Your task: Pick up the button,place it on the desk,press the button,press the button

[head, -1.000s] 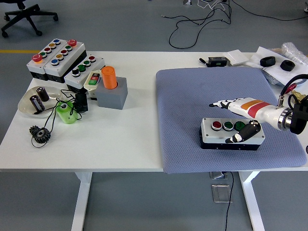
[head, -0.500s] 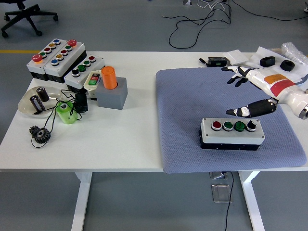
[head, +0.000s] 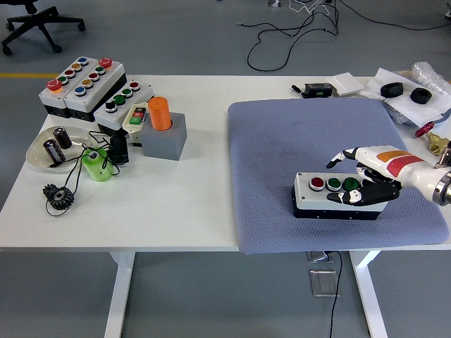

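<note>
the right robot hand (head: 366, 176) has moved back in mid-air over the button box (head: 340, 195), fingers loosely spread and gripping nothing, black thumb over the right-end button. the box sits on the blue mat (head: 296, 134) on the desk (head: 190, 204); likely the second press.

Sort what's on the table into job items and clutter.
Job: button box on the grey mat; right hand over its right end.
Clutter: other button boxes, orange cylinder, gear, dish, black rolls.
</note>
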Motion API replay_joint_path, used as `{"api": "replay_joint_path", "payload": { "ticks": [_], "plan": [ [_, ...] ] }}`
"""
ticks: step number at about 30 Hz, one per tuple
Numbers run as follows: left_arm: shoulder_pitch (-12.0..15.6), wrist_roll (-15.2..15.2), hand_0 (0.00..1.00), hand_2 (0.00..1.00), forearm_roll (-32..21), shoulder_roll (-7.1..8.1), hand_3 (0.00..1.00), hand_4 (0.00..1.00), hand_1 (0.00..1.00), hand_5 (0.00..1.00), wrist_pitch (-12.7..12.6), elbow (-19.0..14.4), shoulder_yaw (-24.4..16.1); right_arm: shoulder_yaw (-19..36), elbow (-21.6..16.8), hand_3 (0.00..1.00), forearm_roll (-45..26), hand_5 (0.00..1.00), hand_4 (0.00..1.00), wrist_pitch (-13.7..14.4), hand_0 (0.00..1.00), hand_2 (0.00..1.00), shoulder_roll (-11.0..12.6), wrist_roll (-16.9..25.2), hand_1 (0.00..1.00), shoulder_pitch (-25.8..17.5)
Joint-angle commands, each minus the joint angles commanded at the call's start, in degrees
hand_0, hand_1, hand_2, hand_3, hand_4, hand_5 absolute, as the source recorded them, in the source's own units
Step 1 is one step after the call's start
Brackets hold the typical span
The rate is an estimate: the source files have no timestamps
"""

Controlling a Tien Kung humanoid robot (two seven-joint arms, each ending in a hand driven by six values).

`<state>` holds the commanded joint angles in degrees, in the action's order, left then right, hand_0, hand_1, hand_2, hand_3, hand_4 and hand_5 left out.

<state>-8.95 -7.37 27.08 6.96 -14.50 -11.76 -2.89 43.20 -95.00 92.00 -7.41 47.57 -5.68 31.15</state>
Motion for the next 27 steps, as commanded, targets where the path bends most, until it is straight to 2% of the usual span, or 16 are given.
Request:
{"api": "replay_joint_path", "payload": {
  "ticks": [10,27],
  "plan": [
    [0.0,0.0,0.602,0.476,0.1,0.01,0.470,0.283,0.520,0.979,0.0,0.0,-0.1,-0.7,2.1,0.739,1.0,0.739,0.850,-0.7,0.111,0.002,-0.6,-0.5,0.002,-0.2],
    [0.0,0.0,0.603,0.476,0.1,-0.02,0.470,0.283,0.520,0.980,0.0,0.0,0.1,-0.8,2.7,0.734,1.2,0.775,0.842,-0.9,0.110,0.002,-0.8,-0.5,0.002,-0.8]
  ]
}}
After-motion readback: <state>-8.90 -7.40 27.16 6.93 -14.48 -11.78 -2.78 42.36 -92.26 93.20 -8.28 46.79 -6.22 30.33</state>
